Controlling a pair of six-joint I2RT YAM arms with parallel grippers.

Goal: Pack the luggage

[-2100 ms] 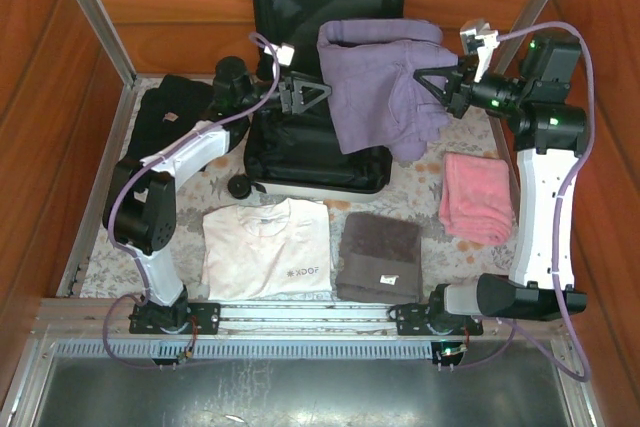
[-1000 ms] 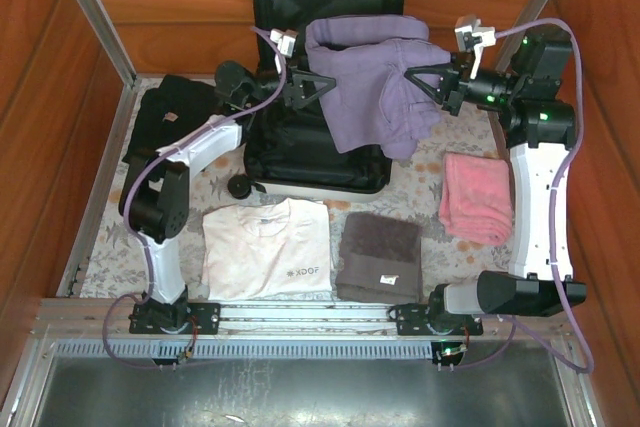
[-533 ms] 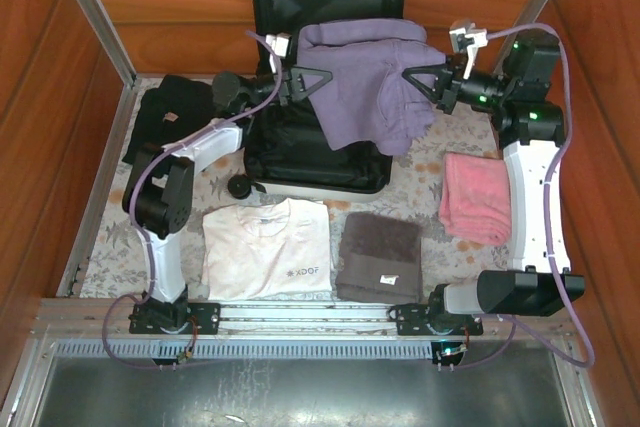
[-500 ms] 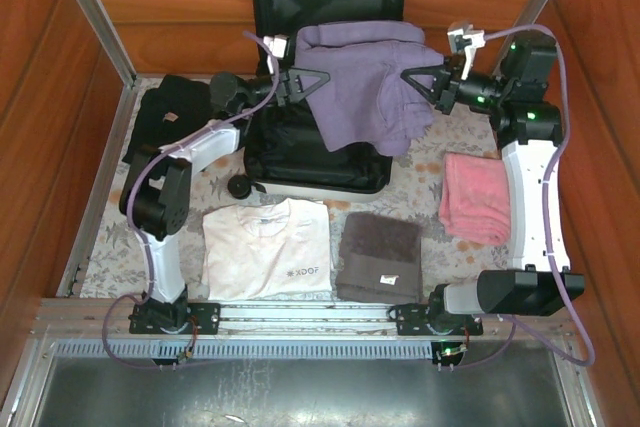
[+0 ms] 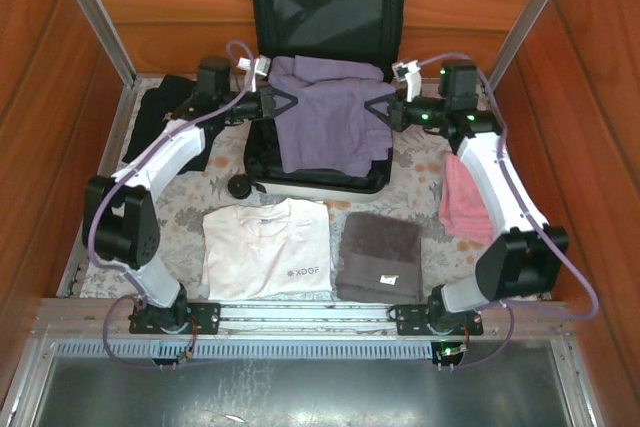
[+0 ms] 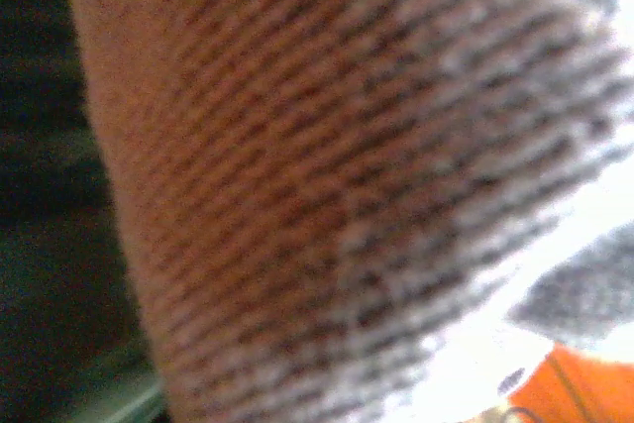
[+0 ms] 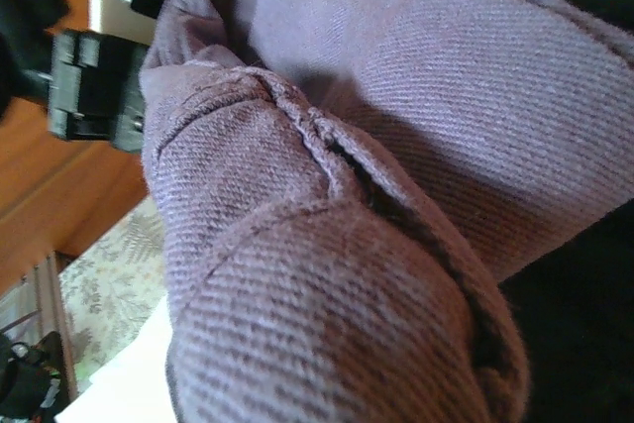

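Claws both clenched on the purple garment (image 5: 325, 125): left claw (image 5: 272, 104) at its left edge, right claw (image 5: 378, 112) at its right, apparently to lay it flat. Beneath, the luggage (image 5: 325, 12) lies open at the bench's (image 5: 415, 177) far middle, one half upright.

We are seeing the luggage (image 5: 325, 9) lying open at upper centre of the frame, a garment (image 5: 325, 127) spreading across its lower half, a heap of clothes (image 5: 160, 119) sitting left of it, a small towel (image 5: 455, 207) lying right of it, and a T-shirt (image 5: 265, 247) and folded towel (image 5: 378, 255) lying side by side below.
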